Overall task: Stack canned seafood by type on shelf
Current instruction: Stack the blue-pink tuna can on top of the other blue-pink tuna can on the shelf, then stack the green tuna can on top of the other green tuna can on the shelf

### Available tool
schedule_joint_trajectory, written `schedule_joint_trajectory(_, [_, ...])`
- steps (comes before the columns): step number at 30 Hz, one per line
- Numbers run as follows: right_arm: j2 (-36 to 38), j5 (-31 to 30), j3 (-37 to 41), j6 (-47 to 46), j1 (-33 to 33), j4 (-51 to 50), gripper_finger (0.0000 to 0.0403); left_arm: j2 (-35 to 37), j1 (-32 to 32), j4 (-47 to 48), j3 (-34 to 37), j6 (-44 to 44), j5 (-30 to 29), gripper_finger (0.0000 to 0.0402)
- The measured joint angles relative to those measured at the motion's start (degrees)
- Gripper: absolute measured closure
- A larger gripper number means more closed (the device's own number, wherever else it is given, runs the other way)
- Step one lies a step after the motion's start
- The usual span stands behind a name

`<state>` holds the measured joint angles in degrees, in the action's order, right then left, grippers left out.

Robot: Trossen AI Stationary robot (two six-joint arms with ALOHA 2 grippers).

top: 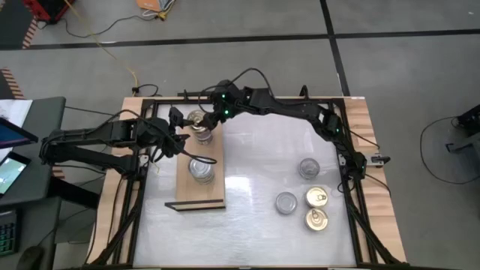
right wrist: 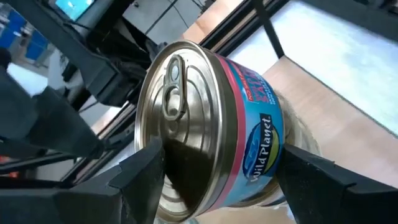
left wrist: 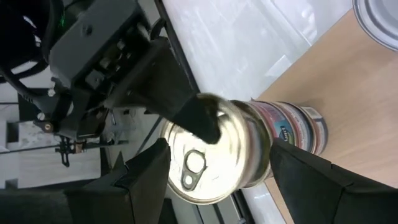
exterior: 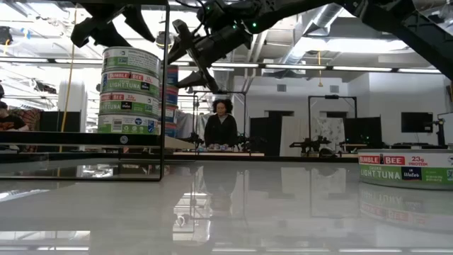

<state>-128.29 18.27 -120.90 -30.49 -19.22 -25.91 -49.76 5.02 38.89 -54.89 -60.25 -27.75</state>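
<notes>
Where the high view looks down, both end effectors meet over the gold-topped stack (top: 201, 126) on the shelf (top: 217, 196), with a silver-topped stack (top: 201, 169) nearer and four loose tins (top: 316, 197) on the tabletop (top: 255, 232). In the low view, Bumble Bee tuna tins (exterior: 130, 91) stand stacked. Wrist views show the left end effector (left wrist: 219, 163) released beside the top tin, the right end effector (right wrist: 217, 175) part open around the Wild Planet tin (right wrist: 211, 127).
</notes>
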Motion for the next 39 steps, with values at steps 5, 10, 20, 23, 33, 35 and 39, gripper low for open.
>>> schedule_joint_trajectory(5, [0.2,3.1,0.0,-1.3,0.3,-0.5,0.0092,0.0,0.0,0.5,0.0,1.3,0.4,0.0141])
schedule_joint_trajectory(10, [0.2,3.9,0.0,-3.1,-0.7,-1.9,0.0092,0.0,0.0,0.2,0.0,1.5,0.9,0.0141])
schedule_joint_trajectory(20, [0.5,7.6,-4.2,-2.1,-3.0,-9.0,0.0092,0.0,0.0,0.3,0.0,1.7,1.1,0.0141])
schedule_joint_trajectory(23, [0.5,7.5,-4.3,-2.9,-3.1,-10.8,0.0092,0.0,0.0,0.2,0.0,1.6,1.1,0.0141])
schedule_joint_trajectory(33, [1.8,6.2,-4.3,0.5,-3.0,-12.7,0.0092,0.0,0.0,-0.1,0.0,4.7,1.0,0.0141])
schedule_joint_trajectory(35, [3.2,5.4,-4.3,2.1,-3.3,-14.3,0.0092,0.0,0.0,-2.8,0.0,7.5,0.5,0.0141])
schedule_joint_trajectory(39, [6.6,2.0,-4.4,8.9,-3.1,-22.7,0.0092,1.0,-1.2,-10.3,0.0,16.7,2.1,0.0141])
